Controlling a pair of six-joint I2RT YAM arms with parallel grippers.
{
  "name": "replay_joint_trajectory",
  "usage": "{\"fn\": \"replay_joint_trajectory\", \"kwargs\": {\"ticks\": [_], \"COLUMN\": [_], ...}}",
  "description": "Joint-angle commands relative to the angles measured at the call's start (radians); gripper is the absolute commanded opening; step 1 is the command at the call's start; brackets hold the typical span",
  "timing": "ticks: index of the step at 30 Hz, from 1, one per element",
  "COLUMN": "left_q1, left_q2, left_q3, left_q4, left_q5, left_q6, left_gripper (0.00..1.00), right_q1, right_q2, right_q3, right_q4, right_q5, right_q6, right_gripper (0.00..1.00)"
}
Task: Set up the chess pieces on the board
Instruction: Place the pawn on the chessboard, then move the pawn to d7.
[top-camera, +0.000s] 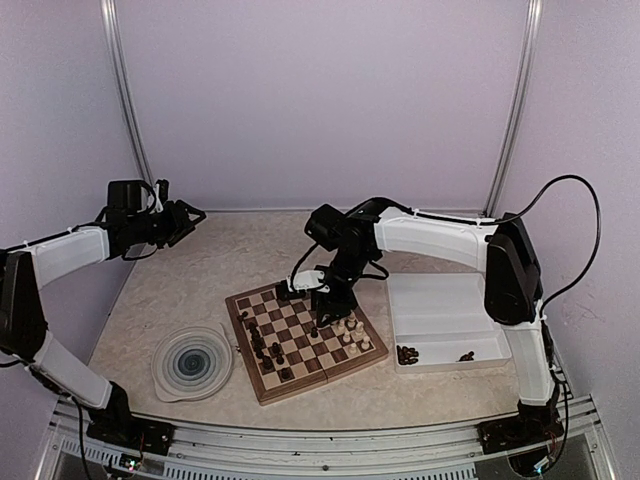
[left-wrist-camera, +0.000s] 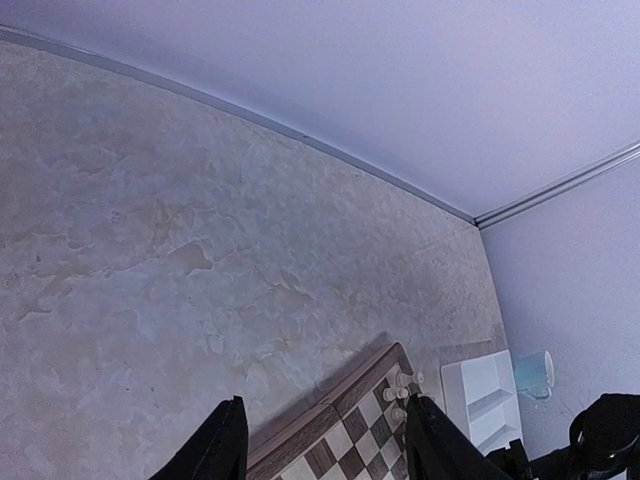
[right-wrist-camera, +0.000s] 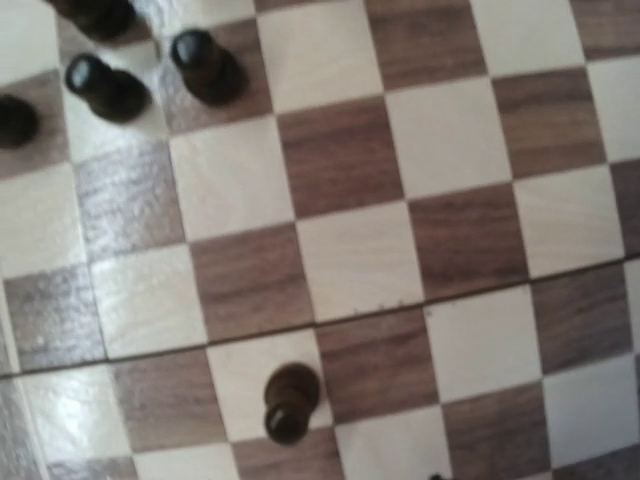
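Wooden board (top-camera: 322, 374): mid-table, turned slightly askew, lying between the blue-swirl plate (top-camera: 193, 363) on its left and the white tray (top-camera: 450, 305) on its right; near both, touching neither as far as you can see from above
Dark pieces (top-camera: 268, 345): bunched along the board's left side, several squares deep, not in tidy rows
Cream pieces (top-camera: 352, 330): small cluster at the board's right edge; your left wrist view catches a few of them by the board's corner
Spare dark pieces (top-camera: 407, 353): off the board, along the tray's near edge, one clump at the left end and another toward the right
Right gripper (top-camera: 325, 300): hangs low over the far middle of the board, pointing down; you cannot tell whether the claw is wide or narrow, since the top view is too small and its own camera shows no fingers
Right wrist view: checkered squares close up, blurred; a group of dark pawns (right-wrist-camera: 205, 62) at top left, a lone dark pawn (right-wrist-camera: 290, 402) on a light square near the bottom, well apart from them
Left gripper (top-camera: 185, 215): raised at the table's far left, well apart from the board; fingers (left-wrist-camera: 215, 450) partly open, nothing between them
Table (top-camera: 200, 290): beige marbled surface under everything
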Motion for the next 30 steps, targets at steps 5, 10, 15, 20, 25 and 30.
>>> {"fn": "replay_joint_trajectory", "kwargs": {"ticks": [5, 10, 15, 20, 25, 30], "left_q1": [0.006, 0.006, 0.006, 0.006, 0.006, 0.006], "left_q2": [0.007, 0.012, 0.016, 0.017, 0.018, 0.021], "left_q3": [-0.005, -0.005, -0.005, -0.005, -0.005, -0.005], "left_q4": [0.029, 0.029, 0.029, 0.029, 0.03, 0.03], "left_q5": [0.024, 0.033, 0.036, 0.039, 0.041, 0.044], "left_q6": [-0.002, -0.003, -0.006, -0.007, -0.008, -0.011], "left_gripper": [0.53, 0.51, 0.51, 0.5, 0.5, 0.5], "right_q1": [0.019, 0.033, 0.04, 0.042, 0.045, 0.046], "right_q2": [0.003, 0.02, 0.033, 0.047, 0.062, 0.082], "right_q3": [-0.019, -0.033, -0.036, -0.033, -0.025, 0.0], "right_q4": [0.033, 0.044, 0.044, 0.049, 0.048, 0.027], "right_q5": [-0.049, -0.016, -0.003, 0.001, 0.004, -0.004], "right_q6": [-0.007, -0.019, -0.025, -0.025, -0.027, -0.03], "right_gripper": [0.49, 0.44, 0.38, 0.36, 0.32, 0.2]}}
